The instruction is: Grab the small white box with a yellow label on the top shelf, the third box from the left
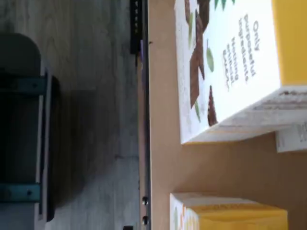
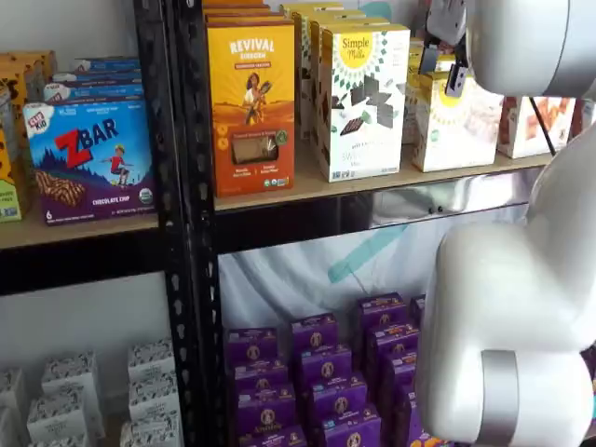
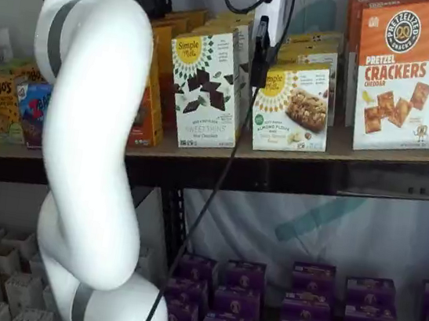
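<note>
The small white box (image 3: 293, 107) stands on the top shelf (image 3: 342, 150), short, with a yellow sunburst logo and a baked-goods photo. In both shelf views my gripper (image 3: 259, 71) hangs in front of the box's upper left part, its cable beside it. In a shelf view the gripper (image 2: 442, 73) shows two black fingers with a gap between them, open, in front of the small white box (image 2: 456, 126) and holding nothing. The wrist view shows the small white box (image 1: 225, 213) at the frame's edge on the tan top shelf (image 1: 163, 143).
A taller white box with chocolate pieces (image 3: 204, 88) stands just left of the small one, and an orange Revival box (image 2: 250, 102) beyond it. An orange-and-white crackers box (image 3: 396, 74) stands to the right. My white arm (image 3: 89, 152) stands before the shelves. Purple boxes (image 2: 317, 372) fill the lower shelf.
</note>
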Controlling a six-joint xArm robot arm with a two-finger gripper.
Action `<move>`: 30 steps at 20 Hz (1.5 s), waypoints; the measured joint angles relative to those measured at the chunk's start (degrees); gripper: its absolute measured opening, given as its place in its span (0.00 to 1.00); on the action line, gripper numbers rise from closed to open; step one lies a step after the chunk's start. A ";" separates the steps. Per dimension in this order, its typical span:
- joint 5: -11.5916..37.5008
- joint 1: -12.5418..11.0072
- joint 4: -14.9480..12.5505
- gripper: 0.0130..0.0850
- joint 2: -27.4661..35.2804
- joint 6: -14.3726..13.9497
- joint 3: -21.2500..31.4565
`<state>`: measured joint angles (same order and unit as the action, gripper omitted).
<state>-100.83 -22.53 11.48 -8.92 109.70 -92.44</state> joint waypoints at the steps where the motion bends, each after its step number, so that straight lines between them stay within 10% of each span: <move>1: -0.56 0.16 -0.60 1.00 0.50 -0.03 -0.50; 30: -0.11 0.63 -3.37 1.00 0.25 0.33 1.39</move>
<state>-100.94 -21.89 8.11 -8.67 110.04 -91.05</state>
